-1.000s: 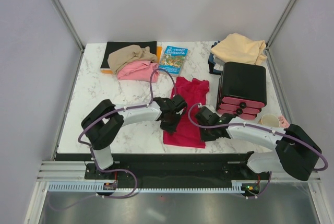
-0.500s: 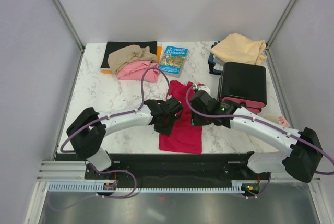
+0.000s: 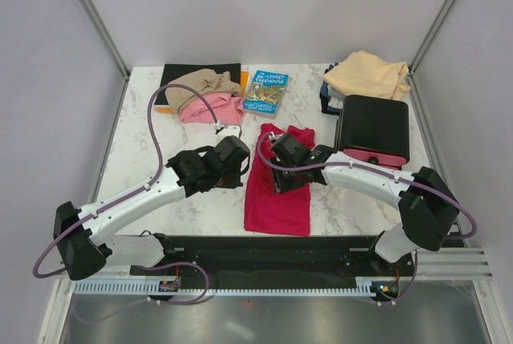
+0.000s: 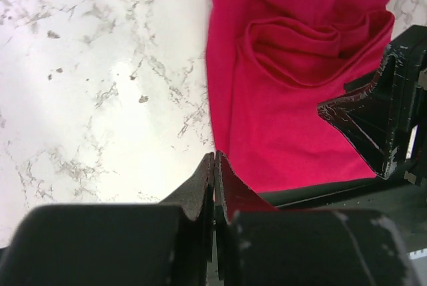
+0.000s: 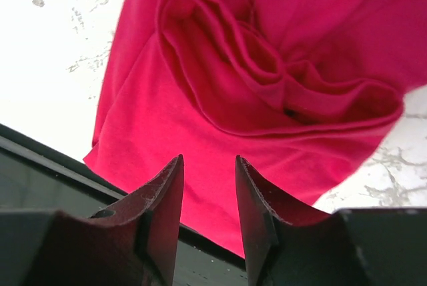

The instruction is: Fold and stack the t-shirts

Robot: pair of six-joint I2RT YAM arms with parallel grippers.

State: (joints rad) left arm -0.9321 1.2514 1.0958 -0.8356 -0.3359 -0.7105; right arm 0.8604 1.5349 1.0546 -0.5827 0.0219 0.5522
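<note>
The crimson red t-shirt [image 3: 279,200] lies lengthwise on the marble, with a bunched fold across its middle [image 5: 220,113] [image 4: 287,119]. My left gripper [image 3: 240,169] [image 4: 215,156] is shut and empty, just off the shirt's left edge. My right gripper [image 3: 282,174] [image 5: 207,158] hangs open over the shirt's middle with nothing between its fingers. At the back left the pink t-shirt [image 3: 210,109] and the tan-brown one [image 3: 200,85] lie crumpled. The peach-cream one [image 3: 367,74] lies at the back right.
A black drawer unit [image 3: 373,131] with pink drawers stands right of the red shirt. A blue book [image 3: 267,91] lies at the back centre, and a black mat [image 3: 180,74] under the tan shirt. The table's black front rail [image 3: 256,244] runs just below the shirt's hem.
The left arm swung left off the red shirt; its gripper opened briefly and is shut again. The right gripper moved from the shirt's near right edge to its middle and opened wider.
</note>
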